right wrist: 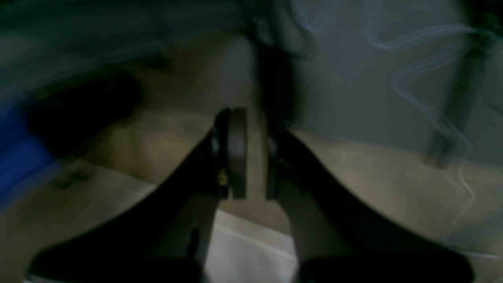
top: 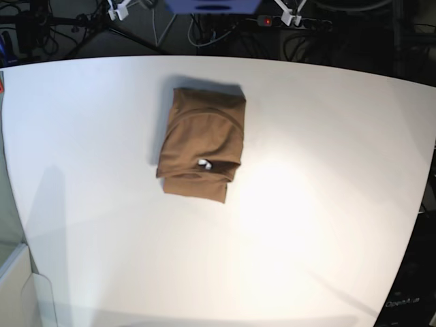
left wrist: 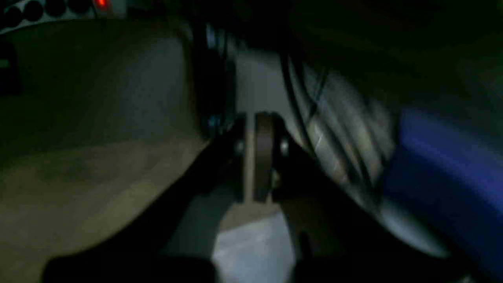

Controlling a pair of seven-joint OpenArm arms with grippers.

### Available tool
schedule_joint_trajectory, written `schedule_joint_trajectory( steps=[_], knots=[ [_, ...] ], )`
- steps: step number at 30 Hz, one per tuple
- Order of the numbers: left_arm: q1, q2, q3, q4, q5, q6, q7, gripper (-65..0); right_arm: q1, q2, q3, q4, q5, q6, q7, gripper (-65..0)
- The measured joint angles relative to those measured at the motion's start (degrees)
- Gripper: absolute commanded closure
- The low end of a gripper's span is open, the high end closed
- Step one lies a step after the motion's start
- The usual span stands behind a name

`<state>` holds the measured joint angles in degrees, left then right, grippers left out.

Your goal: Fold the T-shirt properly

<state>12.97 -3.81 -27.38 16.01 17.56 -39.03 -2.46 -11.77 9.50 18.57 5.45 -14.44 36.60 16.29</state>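
Observation:
The tan-brown T-shirt (top: 201,143) lies folded into a compact upright rectangle on the white table (top: 327,204), left of centre and toward the far edge. Its small white tag (top: 204,163) shows near the lower fold. Only small parts of both arms show at the top edge of the base view. The wrist views are dark and blurred. My left gripper (left wrist: 255,157) has its jaws close together with only a thin slit and nothing between them. My right gripper (right wrist: 251,153) looks the same, with nothing held. The T-shirt does not show clearly in either wrist view.
Cables and a power strip with a red light (top: 266,22) lie beyond the table's far edge, beside a blue object (top: 211,5). A blurred blue shape (left wrist: 444,177) shows in the left wrist view. A pale box edge (top: 13,286) stands at the lower left.

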Motion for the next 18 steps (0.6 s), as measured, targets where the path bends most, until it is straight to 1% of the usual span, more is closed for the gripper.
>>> schedule_joint_trajectory(
  steps=[1, 2, 3, 4, 5, 6, 7, 8, 9, 10, 12, 14, 15, 16, 18],
  knots=[
    [-2.23, -0.55, -1.46, -4.39, 1.16, 0.02, -1.99, -3.2, 2.12, -0.11, -0.07, -4.63, -0.39, -3.96, 3.43, -6.1],
    [-3.82, -0.98, -2.32, -7.43, 2.69, 0.04, -3.65, -3.2, 3.28, -0.42, -0.07, -5.7, -2.4, -8.35, 4.11, -6.2],
    [-5.38, -1.18, -3.13, -10.23, 3.69, 0.02, -5.07, -3.2, 4.26, -0.48, -0.07, -5.57, -4.66, -11.21, 4.96, -6.2],
    [-6.23, -1.09, -3.21, -11.69, 4.63, 1.73, -7.02, -3.2, 5.22, -0.26, -0.07, -5.55, -5.09, -14.4, 5.97, -6.2],
    [-6.8, -0.81, -3.17, -12.52, 5.38, 6.43, -8.7, -3.2, 6.21, 0.02, 0.02, -5.46, -6.64, -18.03, 6.29, -6.4],
    [-7.08, -0.57, -2.64, -12.61, 6.43, 12.17, -9.44, -3.4, 6.88, -0.04, 0.07, -5.27, -6.91, -21.16, 6.19, -6.4],
    [-7.17, -0.46, -1.7, -12.59, 8.17, 16.13, -10.27, -3.4, 7.21, -0.35, 0.11, -5.01, -6.6, -23.5, 6.69, -6.5],
    [-7.1, -0.68, -1.18, -12.57, 8.26, 18.56, -11.04, -3.5, 7.32, -0.52, 0.11, -4.96, -6.73, -23.61, 6.23, -7.1],
    [-7.28, -0.83, -0.33, -12.57, 8.9, 20.63, -12.02, -3.5, 7.23, -1.03, 0.2, -4.52, -6.75, -24.09, 4.42, -9.0],
    [-7.69, -0.9, -0.11, -12.7, 8.98, 21.38, -11.91, -3.5, 6.78, -1.7, 0.44, -3.34, -6.75, -24.48, 2.75, -11.3],
    [-8.98, -0.76, -0.09, -13.03, 9.03, 21.46, -11.47, -3.6, 6.01, -2.71, 0.48, -1.79, -6.71, -24.48, 1.77, -18.9],
    [-10.43, 0.42, -1.09, -12.98, 7.89, 24.22, -11.5, -3.7, 6.69, -3.06, 0.48, -1.92, -4.98, -24.68, 0.42, -25.2],
    [-11.04, 1.01, -1.36, -12.9, 7.78, 24.57, -11.26, -3.7, 7.39, -3.02, 0.48, -2.25, -4.17, -24.65, 0.81, -27.9],
    [-11.47, 1.33, -1.36, -12.76, 7.96, 24.33, -10.34, -3.7, 8.17, -2.99, 0.44, -2.38, -4.07, -24.65, 0.85, -29.7],
    [-11.52, 1.79, -1.53, -12.74, 8.17, 24.3, -9.4, -3.7, 9.22, -2.99, 0.44, -2.43, -4.04, -24.68, 1.2, -31.2]
  ],
)
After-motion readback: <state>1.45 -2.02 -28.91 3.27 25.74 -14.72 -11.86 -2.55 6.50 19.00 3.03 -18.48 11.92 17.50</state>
